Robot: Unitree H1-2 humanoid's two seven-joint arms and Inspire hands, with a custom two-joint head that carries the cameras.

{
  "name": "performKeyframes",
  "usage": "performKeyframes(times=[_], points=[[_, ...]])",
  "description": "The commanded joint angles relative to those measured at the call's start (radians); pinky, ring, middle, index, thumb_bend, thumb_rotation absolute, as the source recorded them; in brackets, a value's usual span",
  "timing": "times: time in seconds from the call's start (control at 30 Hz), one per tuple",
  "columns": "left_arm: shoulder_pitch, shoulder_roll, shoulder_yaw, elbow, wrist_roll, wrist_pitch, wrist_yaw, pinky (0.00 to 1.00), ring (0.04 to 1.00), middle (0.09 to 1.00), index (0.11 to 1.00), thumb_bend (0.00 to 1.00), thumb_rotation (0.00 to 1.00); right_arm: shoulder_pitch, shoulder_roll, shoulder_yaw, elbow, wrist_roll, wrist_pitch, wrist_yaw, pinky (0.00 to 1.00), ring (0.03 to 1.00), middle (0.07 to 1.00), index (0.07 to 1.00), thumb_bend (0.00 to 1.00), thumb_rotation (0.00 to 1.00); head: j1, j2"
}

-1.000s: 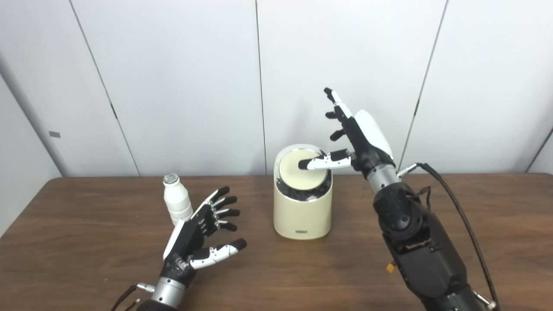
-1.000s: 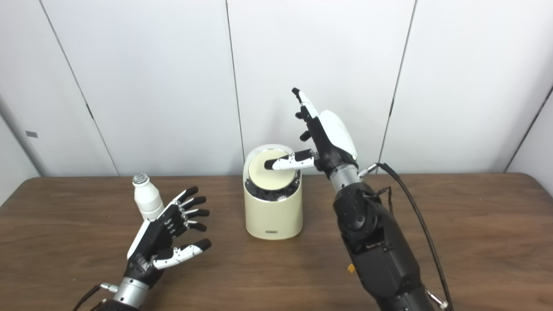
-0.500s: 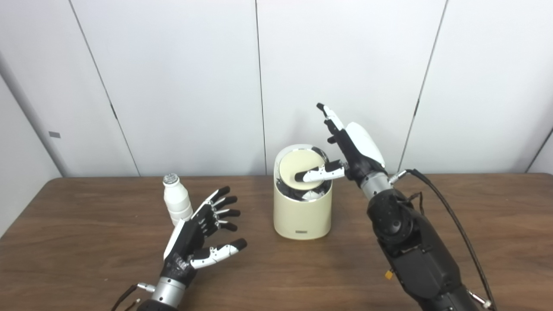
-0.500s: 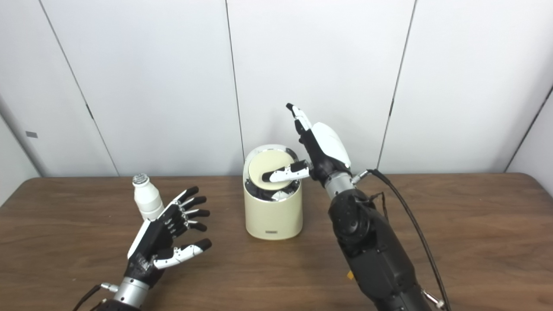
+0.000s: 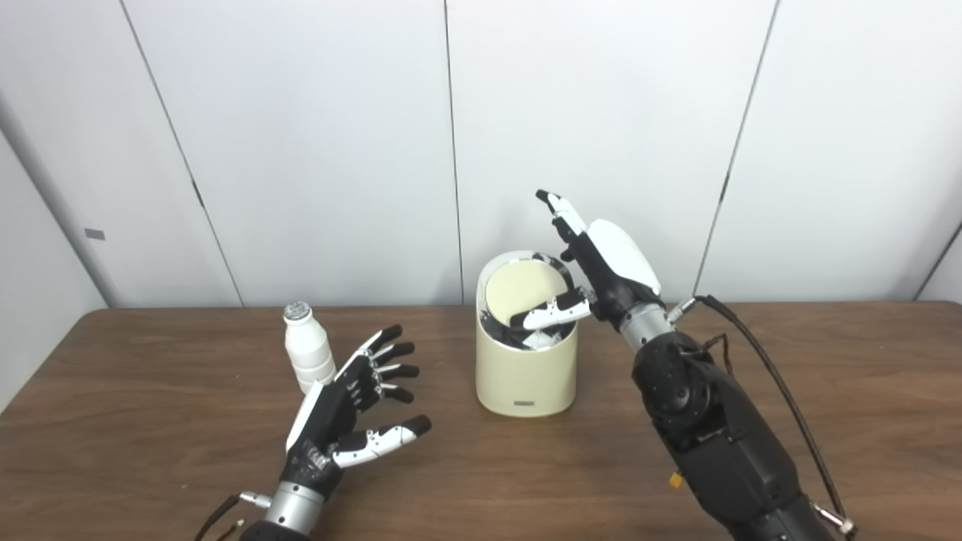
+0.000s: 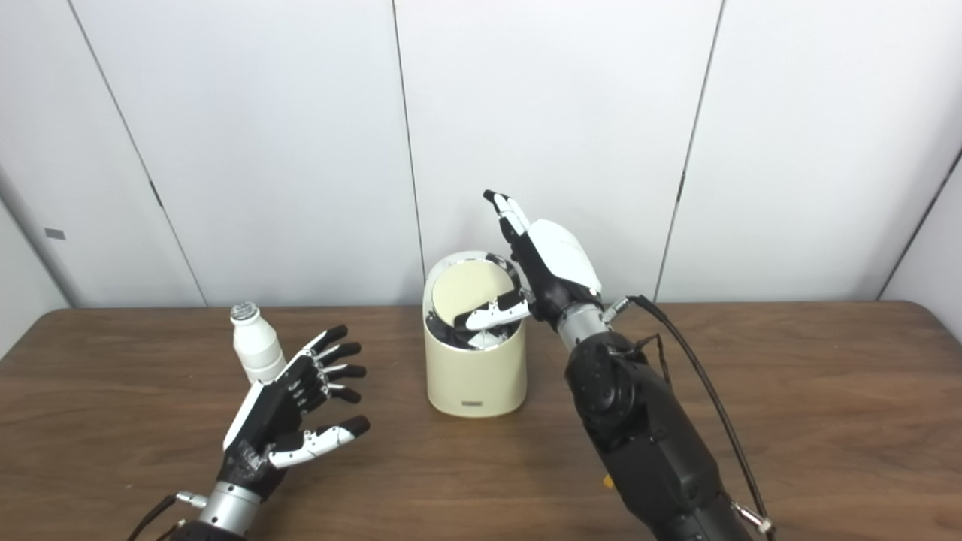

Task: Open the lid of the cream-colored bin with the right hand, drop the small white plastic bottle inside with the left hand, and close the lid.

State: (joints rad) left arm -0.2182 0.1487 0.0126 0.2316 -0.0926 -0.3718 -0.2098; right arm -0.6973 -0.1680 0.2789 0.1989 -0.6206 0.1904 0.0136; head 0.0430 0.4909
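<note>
We see the cream-colored bin point(image 5: 526, 368) upright on the wooden table point(image 5: 827, 391), its round lid point(image 5: 518, 289) tilted steeply into the opening. Over the bin our right hand point(image 5: 594, 263) presses its thumb on the lid, fingers spread, gripping nothing. Left of the bin stands the small white bottle point(image 5: 308, 357); just beside it our left hand point(image 5: 349, 409) hovers open.

Black arms, white-backed hand point(image 5: 612, 263), black fingertips, trailing cable point(image 5: 782, 394)

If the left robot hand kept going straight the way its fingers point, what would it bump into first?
Probably nothing soon. The left robot hand points up and right, between the white bottle and the cream bin; depth is hard to judge.
</note>
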Motion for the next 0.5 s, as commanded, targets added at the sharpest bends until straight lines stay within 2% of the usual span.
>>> performKeyframes(times=[0.0, 0.47], points=[[0.003, -0.013, -0.01, -0.003, -0.008, -0.015, -0.001, 0.62, 0.764, 0.853, 0.924, 0.73, 0.13, -0.052, -0.019, 0.004, 0.007, -0.024, -0.006, 0.002, 0.69, 0.905, 0.999, 0.983, 0.93, 0.16, 0.001, 0.0], [0.008, -0.014, -0.013, -0.006, -0.017, -0.007, -0.007, 0.61, 0.763, 0.848, 0.926, 0.73, 0.13, -0.065, -0.029, -0.005, 0.062, -0.015, 0.011, -0.014, 0.67, 0.902, 0.987, 0.977, 0.9, 0.19, -0.001, 0.002]])
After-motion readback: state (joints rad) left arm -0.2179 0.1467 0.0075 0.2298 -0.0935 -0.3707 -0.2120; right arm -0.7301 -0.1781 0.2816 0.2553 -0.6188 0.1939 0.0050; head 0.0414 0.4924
